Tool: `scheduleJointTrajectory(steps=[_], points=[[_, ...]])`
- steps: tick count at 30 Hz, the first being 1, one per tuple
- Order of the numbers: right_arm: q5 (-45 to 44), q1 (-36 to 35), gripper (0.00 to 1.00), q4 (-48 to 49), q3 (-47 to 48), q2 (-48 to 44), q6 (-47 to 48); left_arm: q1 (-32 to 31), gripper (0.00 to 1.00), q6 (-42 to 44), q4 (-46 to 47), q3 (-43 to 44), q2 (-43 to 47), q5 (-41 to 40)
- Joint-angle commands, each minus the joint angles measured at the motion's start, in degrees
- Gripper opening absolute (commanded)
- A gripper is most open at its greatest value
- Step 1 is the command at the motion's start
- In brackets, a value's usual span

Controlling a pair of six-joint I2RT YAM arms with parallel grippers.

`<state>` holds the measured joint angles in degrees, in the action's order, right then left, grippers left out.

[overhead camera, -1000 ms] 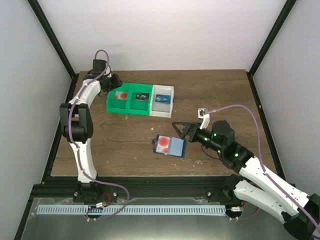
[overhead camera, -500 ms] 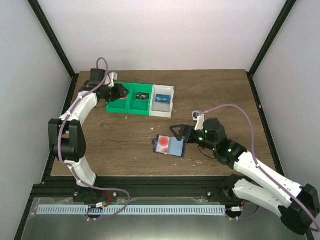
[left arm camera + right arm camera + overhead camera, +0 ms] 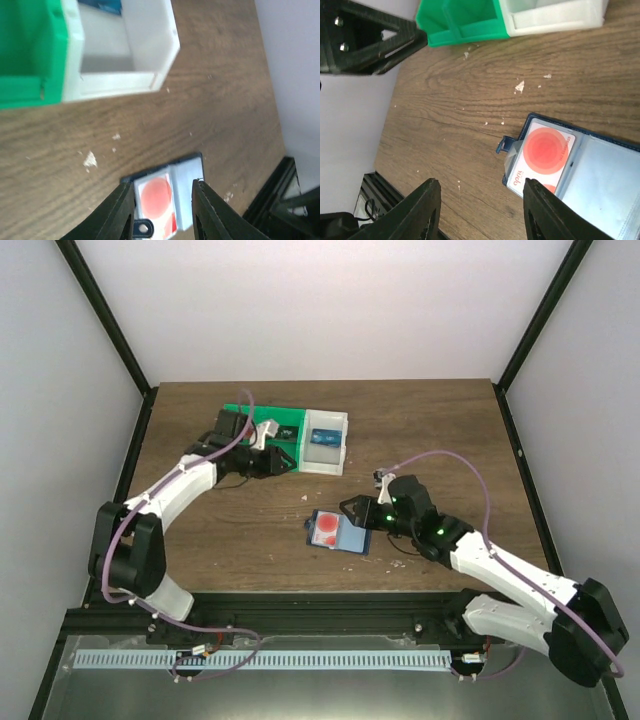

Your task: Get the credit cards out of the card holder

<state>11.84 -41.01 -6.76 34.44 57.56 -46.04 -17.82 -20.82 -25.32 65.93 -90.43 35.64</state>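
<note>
The card holder [image 3: 341, 533] lies open on the wooden table, dark navy with a pale blue clear pocket [image 3: 602, 175]. A credit card [image 3: 326, 529], whitish with a big red spot [image 3: 545, 150], sits in its left half, and a sliver of a second red spot [image 3: 548, 189] shows just below it. My right gripper [image 3: 353, 508] hovers at the holder's far right edge, open with nothing between its fingers [image 3: 481, 181]. My left gripper [image 3: 277, 462] hangs over the near edge of the bins, open and empty [image 3: 163, 184], and the holder [image 3: 172, 192] shows on the table beyond its fingertips.
A row of bins stands at the back: green compartments [image 3: 287, 428] partly hidden by my left arm and a white one [image 3: 325, 447] holding a blue item. In the right wrist view the green bin [image 3: 465, 20] and white bin [image 3: 555, 15] line the top. Small crumbs dot the wood.
My left arm swung from the far-left green bin rightward and nearer, over the bins' front edge. My right gripper came down beside the holder. Both pairs of jaws narrowed.
</note>
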Motion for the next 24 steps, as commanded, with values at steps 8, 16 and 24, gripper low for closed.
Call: scheduleJointTrajectory(steps=[8, 16, 24], points=[[1.0, -0.2, 0.37, 6.2, -3.4, 6.0, -1.2, -11.2, 0.32, -7.7, 17.1, -14.4, -0.1, 3.9], [3.2, -0.1, 0.31, 9.9, -5.0, 14.1, 0.2, -13.1, 0.28, -8.1, 22.7, -18.9, -6.2, 3.0], [6.1, 0.1, 0.29, 12.3, -3.8, 23.3, 3.6, -13.1, 0.28, -7.9, 24.2, -21.2, -10.0, 2.4]])
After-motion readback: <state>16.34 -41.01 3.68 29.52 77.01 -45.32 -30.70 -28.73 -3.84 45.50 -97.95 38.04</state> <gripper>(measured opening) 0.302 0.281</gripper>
